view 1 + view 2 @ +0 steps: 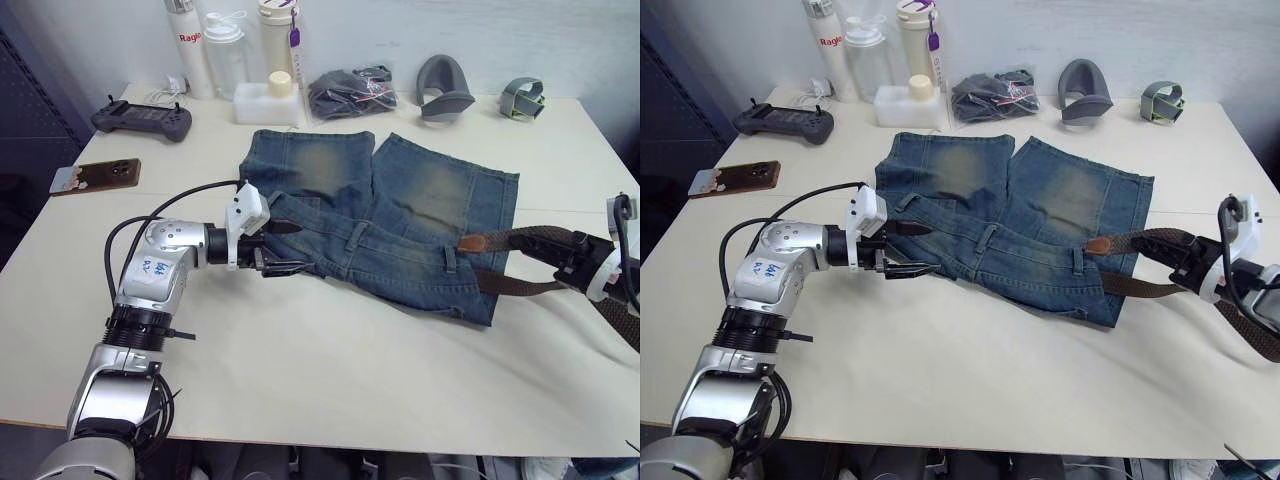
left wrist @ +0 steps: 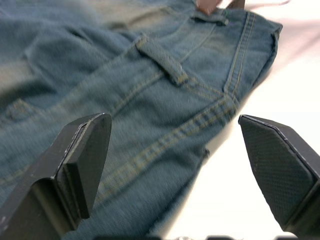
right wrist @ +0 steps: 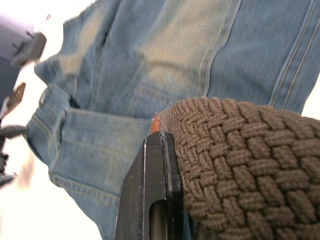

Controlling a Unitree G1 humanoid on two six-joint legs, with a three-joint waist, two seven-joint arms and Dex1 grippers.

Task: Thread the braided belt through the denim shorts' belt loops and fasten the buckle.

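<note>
Cream tabletop (image 1: 330, 390) carries the denim shorts (image 1: 400, 215); right pincer (image 1: 572, 255) grips the braided belt (image 1: 520, 240), tan tip pointing along the waistband toward the wide-open left pincer (image 1: 285, 262).

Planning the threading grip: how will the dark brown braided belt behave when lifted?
The dark brown braided belt is probably floppy: it bends back on itself beside the right gripper. Its coarse weave likely grips well. The tan leather tip looks stiffer, so easier to steer.
</note>
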